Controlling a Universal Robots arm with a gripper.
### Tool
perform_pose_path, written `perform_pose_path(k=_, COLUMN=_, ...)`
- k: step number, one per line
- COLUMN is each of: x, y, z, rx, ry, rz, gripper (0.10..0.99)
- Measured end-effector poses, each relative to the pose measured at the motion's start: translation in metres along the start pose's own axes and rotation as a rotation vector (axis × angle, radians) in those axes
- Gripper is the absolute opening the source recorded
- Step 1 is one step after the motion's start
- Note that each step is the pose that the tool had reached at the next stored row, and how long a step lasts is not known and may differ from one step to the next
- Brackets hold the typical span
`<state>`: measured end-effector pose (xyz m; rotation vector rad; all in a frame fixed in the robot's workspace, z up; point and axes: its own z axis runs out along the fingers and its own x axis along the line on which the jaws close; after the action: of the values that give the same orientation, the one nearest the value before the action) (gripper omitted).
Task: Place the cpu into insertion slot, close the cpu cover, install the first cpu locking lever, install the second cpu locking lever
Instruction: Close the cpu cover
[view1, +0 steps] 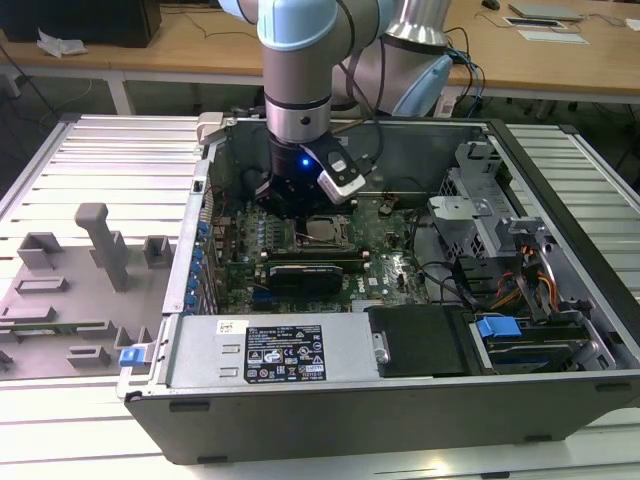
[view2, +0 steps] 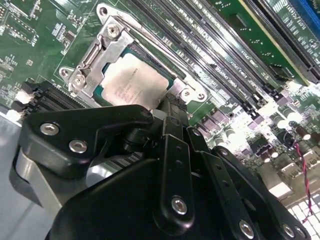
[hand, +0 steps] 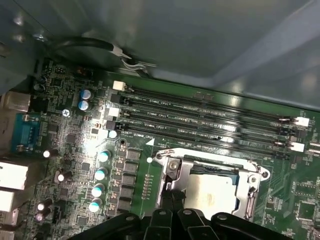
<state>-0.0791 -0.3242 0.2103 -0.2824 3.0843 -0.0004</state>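
The cpu (view2: 132, 82) lies flat in the insertion slot (view2: 155, 62), its silvery face showing through the window of the cpu cover (view2: 97, 60), which is folded down around it on the green motherboard (view1: 390, 265), just beside the long black memory slots (hand: 210, 120). The gripper (view2: 172, 100) hangs right at one corner of the cover, its jaws drawn together with nothing seen between them. In the exterior view the arm reaches down into the open computer case (view1: 560, 200), which lies on the slatted table (view1: 100, 160).
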Motion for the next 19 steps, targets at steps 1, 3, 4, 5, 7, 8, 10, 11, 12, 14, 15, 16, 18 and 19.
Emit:
perform_pose_path(k=1, x=-0.0001, y=0.0, z=-0.0017, rx=0.0, ry=0.0, rz=-0.001, gripper=0.106)
perform_pose_path(k=3, x=-0.0001, y=0.0, z=-0.0023, rx=-0.011, ry=-0.0023, rz=-0.001, gripper=0.106)
perform_pose_path(k=4, x=-0.0001, y=0.0, z=-0.0023, rx=-0.019, ry=-0.004, rz=-0.001, gripper=0.106)
perform_pose_path(k=5, x=-0.0001, y=-0.0002, z=-0.0023, rx=-0.031, ry=-0.0062, rz=0.0, gripper=0.106)
perform_pose_path(k=7, x=0.0001, y=-0.0017, z=-0.0019, rx=-0.057, ry=-0.0109, rz=0.001, gripper=0.106)
perform_pose_path(k=8, x=0.0003, y=-0.0026, z=-0.0016, rx=-0.07, ry=-0.0134, rz=0.002, gripper=0.106)
perform_pose_path(k=10, x=0.0008, y=-0.0048, z=-0.0006, rx=-0.086, ry=-0.0163, rz=0.002, gripper=0.106)
perform_pose_path(k=11, x=0.001, y=-0.0062, z=-0.0002, rx=-0.087, ry=-0.0167, rz=0.002, gripper=0.106)
perform_pose_path(k=12, x=0.0014, y=-0.0081, z=0.0002, rx=-0.088, ry=-0.0166, rz=0.002, gripper=0.106)
perform_pose_path(k=14, x=0.0016, y=-0.0101, z=0.001, rx=-0.089, ry=-0.0169, rz=0.003, gripper=0.106)
perform_pose_path(k=15, x=0.0014, y=-0.0105, z=0.0013, rx=-0.091, ry=-0.0172, rz=0.003, gripper=0.106)
perform_pose_path(k=16, x=0.0012, y=-0.0107, z=0.0015, rx=-0.094, ry=-0.0177, rz=0.003, gripper=0.106)
perform_pose_path(k=18, x=0.0009, y=-0.0107, z=0.002, rx=-0.1, ry=-0.0189, rz=0.003, gripper=0.106)
perform_pose_path(k=19, x=0.0007, y=-0.0108, z=0.0024, rx=-0.104, ry=-0.0197, rz=0.003, gripper=0.106)
